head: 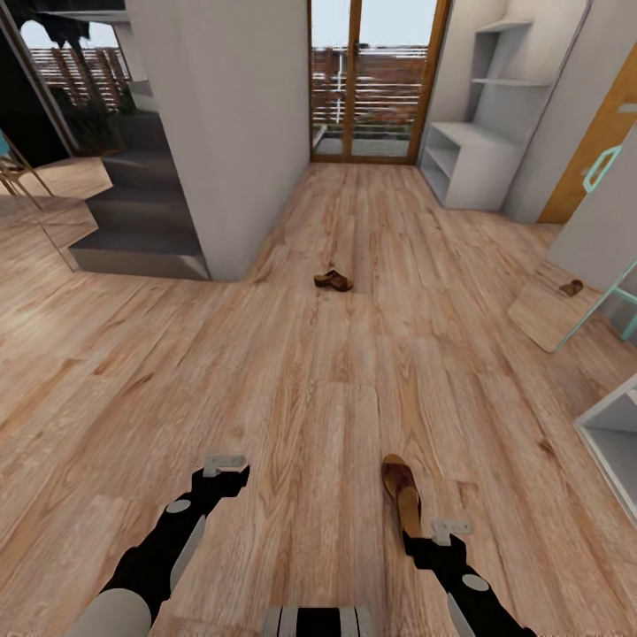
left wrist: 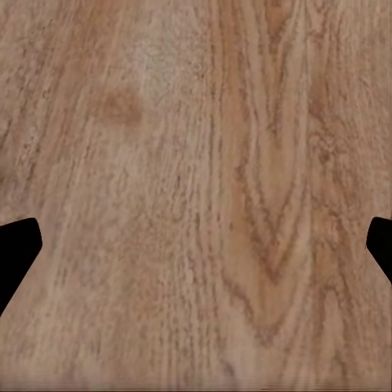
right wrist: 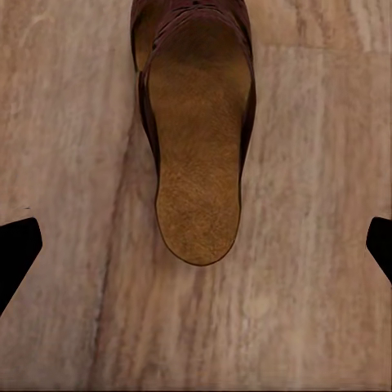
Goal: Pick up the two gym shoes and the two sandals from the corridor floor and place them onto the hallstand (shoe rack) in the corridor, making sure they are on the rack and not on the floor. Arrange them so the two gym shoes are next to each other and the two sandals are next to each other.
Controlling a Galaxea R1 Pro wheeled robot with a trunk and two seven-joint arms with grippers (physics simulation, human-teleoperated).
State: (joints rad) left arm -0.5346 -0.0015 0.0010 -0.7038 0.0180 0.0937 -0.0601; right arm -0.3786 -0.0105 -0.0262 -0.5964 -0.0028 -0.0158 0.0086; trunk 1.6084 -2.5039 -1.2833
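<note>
Looking down the light brown wood-plank corridor floor (head: 292, 380): found one dark brown leather sandal with tan footbed (head: 402, 492) lying flat just ahead of the right gripper (head: 451, 529), heel end nearest it, not touched. Seen from the right wrist, sandal (right wrist: 198, 139) cut off at the woven strap; black fingertips (right wrist: 18, 249) barely showing at both edges, spread wide, holding nothing. Left gripper (head: 223, 462) over bare planks; from its wrist, fingertips (left wrist: 16, 249) likewise far apart and empty. Second dark brown sandal (head: 333, 280) farther up the corridor, small, detail blurred. Light grey low hallstand with staggered shelves (head: 473, 159) well beyond, by the glazed door; lower compartments partly hidden.
</note>
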